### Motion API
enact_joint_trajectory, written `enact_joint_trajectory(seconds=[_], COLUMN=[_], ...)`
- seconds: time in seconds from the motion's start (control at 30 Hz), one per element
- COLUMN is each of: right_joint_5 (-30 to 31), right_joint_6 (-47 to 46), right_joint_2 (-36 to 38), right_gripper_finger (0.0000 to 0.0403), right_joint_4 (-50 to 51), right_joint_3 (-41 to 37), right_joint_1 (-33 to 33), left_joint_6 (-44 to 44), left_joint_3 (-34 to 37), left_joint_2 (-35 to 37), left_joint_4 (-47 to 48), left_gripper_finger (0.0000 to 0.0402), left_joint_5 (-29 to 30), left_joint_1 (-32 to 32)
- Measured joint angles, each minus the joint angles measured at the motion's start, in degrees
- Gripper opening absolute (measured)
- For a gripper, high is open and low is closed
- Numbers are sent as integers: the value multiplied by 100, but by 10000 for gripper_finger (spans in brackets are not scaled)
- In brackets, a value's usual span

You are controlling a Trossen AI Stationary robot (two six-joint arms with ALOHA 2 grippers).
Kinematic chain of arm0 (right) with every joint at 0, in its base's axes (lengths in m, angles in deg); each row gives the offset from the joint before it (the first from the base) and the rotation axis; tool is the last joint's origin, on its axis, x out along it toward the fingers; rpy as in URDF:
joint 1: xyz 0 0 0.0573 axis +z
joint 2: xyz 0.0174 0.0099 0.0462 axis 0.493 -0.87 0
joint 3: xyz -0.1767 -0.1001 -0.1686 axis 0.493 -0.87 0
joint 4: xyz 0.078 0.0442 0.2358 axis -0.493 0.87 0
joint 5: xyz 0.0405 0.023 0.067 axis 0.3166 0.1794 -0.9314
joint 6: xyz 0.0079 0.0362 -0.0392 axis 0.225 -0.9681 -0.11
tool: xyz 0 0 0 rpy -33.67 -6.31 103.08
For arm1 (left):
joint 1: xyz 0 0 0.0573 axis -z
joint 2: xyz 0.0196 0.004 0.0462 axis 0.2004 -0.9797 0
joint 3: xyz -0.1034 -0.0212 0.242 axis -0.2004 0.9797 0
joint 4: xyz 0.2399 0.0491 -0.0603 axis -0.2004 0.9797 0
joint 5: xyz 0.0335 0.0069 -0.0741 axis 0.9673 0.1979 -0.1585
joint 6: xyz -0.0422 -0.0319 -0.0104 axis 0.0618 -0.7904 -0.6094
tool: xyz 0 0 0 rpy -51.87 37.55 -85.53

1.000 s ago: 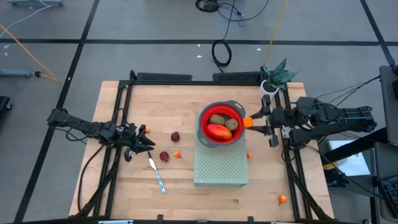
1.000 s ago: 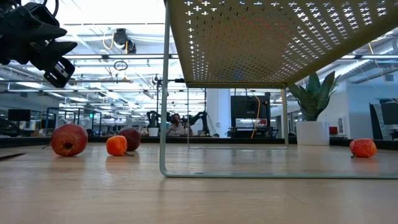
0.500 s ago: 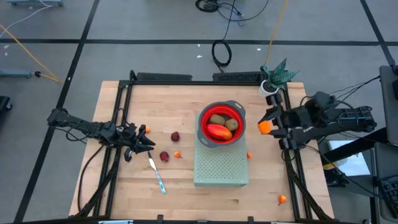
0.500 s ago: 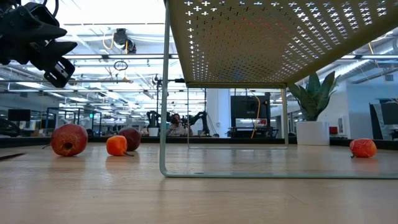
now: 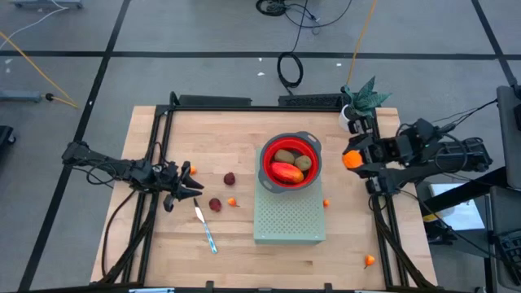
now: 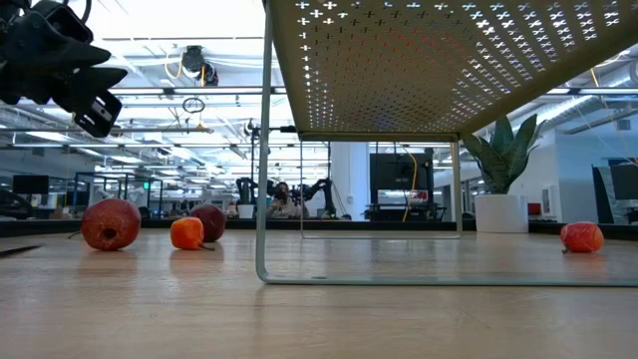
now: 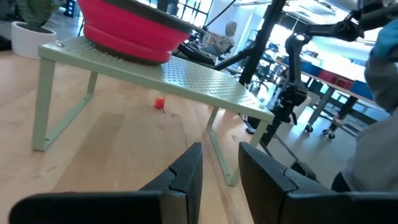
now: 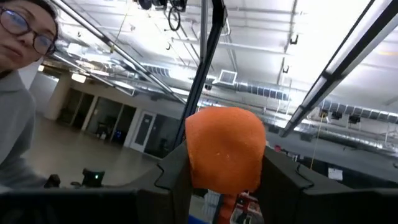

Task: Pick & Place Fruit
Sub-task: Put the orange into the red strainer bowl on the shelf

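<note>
The red bowl (image 5: 290, 161) stands on a green perforated rack (image 5: 289, 220) and holds the red-orange fruit (image 5: 286, 172) and two brown-green ovals (image 5: 284, 156) (image 5: 304, 162). Two dark red balls (image 5: 229, 178) (image 5: 215, 204) lie on the table, as do tiny orange balls (image 5: 232, 202) (image 5: 326, 203) (image 5: 369, 260). My right gripper (image 5: 352, 159) is by the table's right edge, right of the bowl, shut on an orange ball (image 8: 224, 146). My left gripper (image 5: 195, 186) hovers open, with a narrow gap, left of the dark red balls. My right gripper pinches the orange ball (image 5: 350, 159) between its two fingers (image 8: 177, 168), one on each side of it. The fingers point toward the table's left and tip upward. The ball is lifted clear of the table, near the right edge.
A knife with a light-blue handle (image 5: 205, 228) lies near my left gripper. A potted plant (image 5: 358, 102) stands at the far right corner. Another tiny orange ball (image 5: 191, 169) sits by my left arm. A person shows in the right wrist view (image 8: 18, 37).
My right gripper, still shut on the orange ball, has drawn back from the bowl's rim toward the table's right edge and has turned. The left arm and the fruit on the table have kept still.
</note>
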Motion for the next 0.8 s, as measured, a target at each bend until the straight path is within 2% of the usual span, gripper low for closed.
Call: enact_joint_trajectory(seconds=[0.07, 0.23, 0.47, 0.8], right_joint_5=[235, 1407, 2132, 2693], right_joint_6=[-2, -341, -505, -1145], right_joint_2=[-154, -630, -981, -1672], right_gripper_finger=[132, 132, 132, 132], right_joint_4=[5, 311, 926, 3711], right_joint_3=[0, -1, 9, 1272], right_joint_1=[0, -27, -261, -577], left_joint_6=[0, 36, 48, 57], left_joint_3=[0, 0, 0, 0], left_joint_2=[-1, -1, -1, -1], left_joint_4=[-2, 0, 35, 50], left_gripper_finger=[102, 102, 102, 102], left_joint_5=[17, 24, 45, 45], left_joint_1=[0, 0, 0, 0])
